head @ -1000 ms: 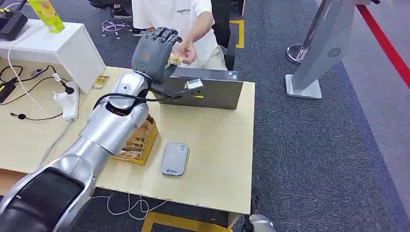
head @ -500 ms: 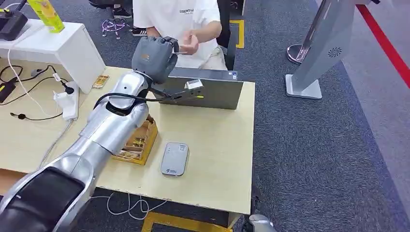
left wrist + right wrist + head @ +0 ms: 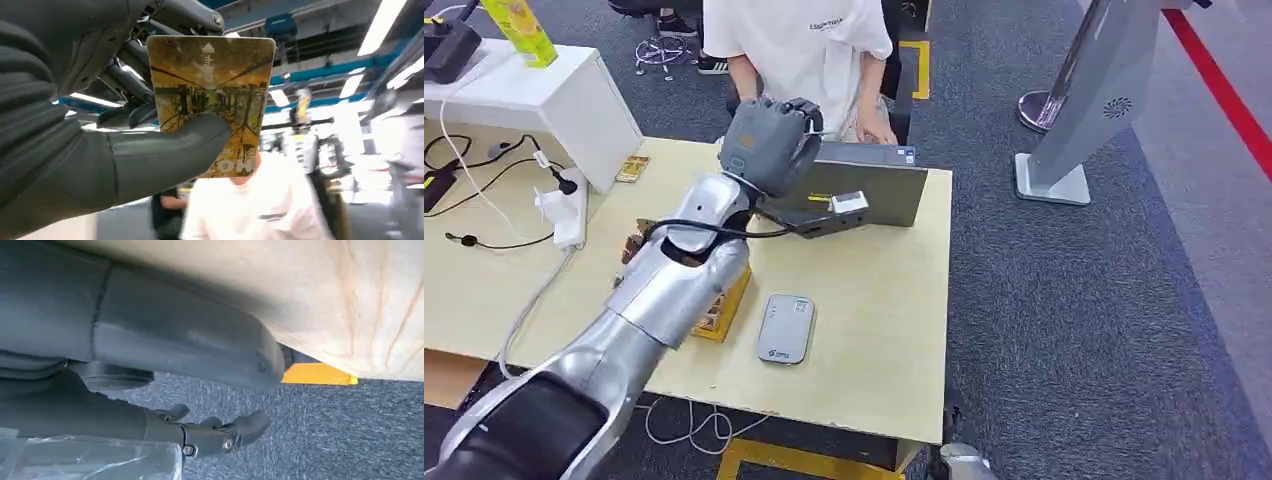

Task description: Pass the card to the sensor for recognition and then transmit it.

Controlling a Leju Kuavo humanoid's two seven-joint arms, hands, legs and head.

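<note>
My left hand (image 3: 767, 146) is raised over the back of the table, above the grey laptop (image 3: 864, 192). It pinches a yellow-brown picture card (image 3: 212, 82) between the thumb (image 3: 165, 155) and the darker fingers. The grey card reader (image 3: 786, 328) lies flat near the table's front edge, well below and nearer to me than the hand. My right hand (image 3: 190, 355) hangs beside the table's underside with its fingers (image 3: 220, 432) apart and nothing in them.
A person in a white shirt (image 3: 794, 40) sits behind the table with one hand (image 3: 879, 133) on the laptop's edge. A wooden tray of cards (image 3: 716, 305) sits left of the reader under my forearm. Cables, a white box (image 3: 554, 95) and a grey kiosk (image 3: 1084, 100) stand around.
The person's hand, which met my left hand at the card, has dropped to the laptop. My left hand closed on the card and moved right and nearer to me.
</note>
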